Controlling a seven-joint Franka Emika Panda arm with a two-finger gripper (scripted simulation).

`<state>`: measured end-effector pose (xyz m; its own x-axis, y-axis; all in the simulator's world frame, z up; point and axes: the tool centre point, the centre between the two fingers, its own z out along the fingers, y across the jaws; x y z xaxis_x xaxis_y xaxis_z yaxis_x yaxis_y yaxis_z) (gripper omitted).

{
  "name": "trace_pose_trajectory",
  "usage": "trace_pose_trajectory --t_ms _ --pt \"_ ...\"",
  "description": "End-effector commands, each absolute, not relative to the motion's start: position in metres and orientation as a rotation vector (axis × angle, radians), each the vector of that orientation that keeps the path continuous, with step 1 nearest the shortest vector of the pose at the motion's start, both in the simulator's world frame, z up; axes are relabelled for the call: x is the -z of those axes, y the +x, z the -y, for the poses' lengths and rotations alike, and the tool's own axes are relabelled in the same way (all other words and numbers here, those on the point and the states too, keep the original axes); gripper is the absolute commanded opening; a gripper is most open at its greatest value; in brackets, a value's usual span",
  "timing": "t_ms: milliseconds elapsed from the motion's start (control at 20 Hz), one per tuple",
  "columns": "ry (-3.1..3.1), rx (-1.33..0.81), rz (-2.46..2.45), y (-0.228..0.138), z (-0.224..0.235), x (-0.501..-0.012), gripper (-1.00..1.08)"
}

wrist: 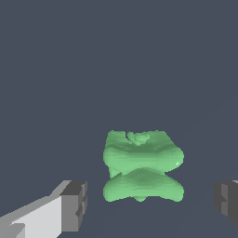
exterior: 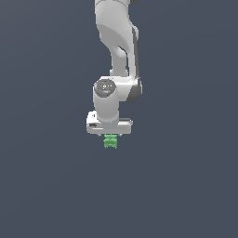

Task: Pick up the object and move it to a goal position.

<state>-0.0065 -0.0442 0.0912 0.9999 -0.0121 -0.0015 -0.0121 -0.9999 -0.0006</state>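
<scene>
Gripper hanging wide open, straddling green ridged block; lining up centred, then squeezing waist evenly, imo.

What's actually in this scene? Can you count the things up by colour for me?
Green: 1, the small ridged object, lying between the open fingers.
White: 1, the robot arm with its gripper.
Total: 2
</scene>
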Motion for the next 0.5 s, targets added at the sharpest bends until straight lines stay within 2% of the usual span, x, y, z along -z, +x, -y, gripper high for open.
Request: trace_pose_trajectory --t_ms 0,450 --pt "-3.141 -0.002 -0.019 -0.006 0.044 -0.089 1.0" --pt "-3.141 -0.001 -0.015 -0.008 0.044 -0.05 1.0"
